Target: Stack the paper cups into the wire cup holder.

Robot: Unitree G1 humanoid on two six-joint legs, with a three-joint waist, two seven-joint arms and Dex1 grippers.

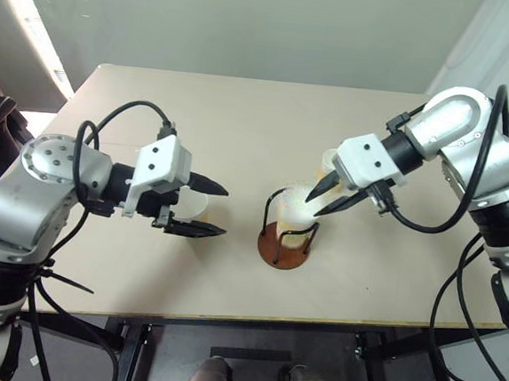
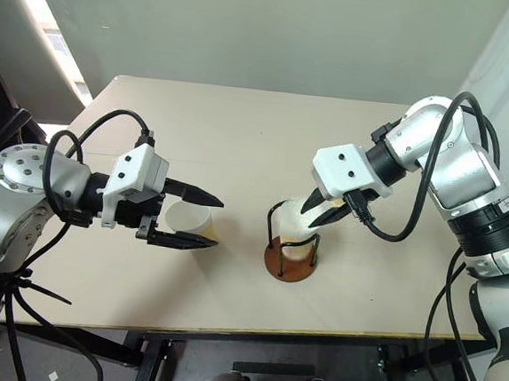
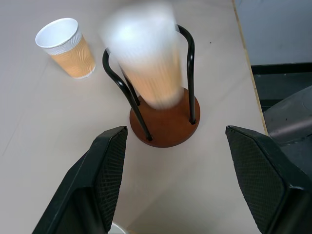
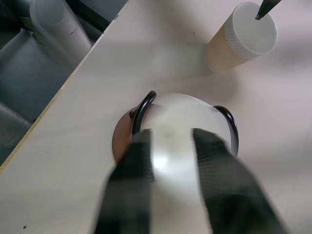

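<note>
The wire cup holder [image 1: 277, 253], black loops on a reddish-brown base, stands mid-table. A paper cup [image 3: 146, 63] sits blurred between its loops, rim above the wire tops. My right gripper [image 1: 314, 205] hangs just over that cup, tilted down, its fingers [image 4: 134, 165] just opening at the cup's rim. A second paper cup [image 2: 189, 220] stands upright left of the holder, under my left gripper [image 1: 226, 211], which is open and level, one fingertip over the cup's mouth. A third paper cup [image 3: 66, 46] stands beyond the holder, behind my right gripper.
The beige table [image 1: 243, 118] has bare room at the back and left. Its front edge [image 1: 314, 321] runs close below the holder. Black cables hang off both arms.
</note>
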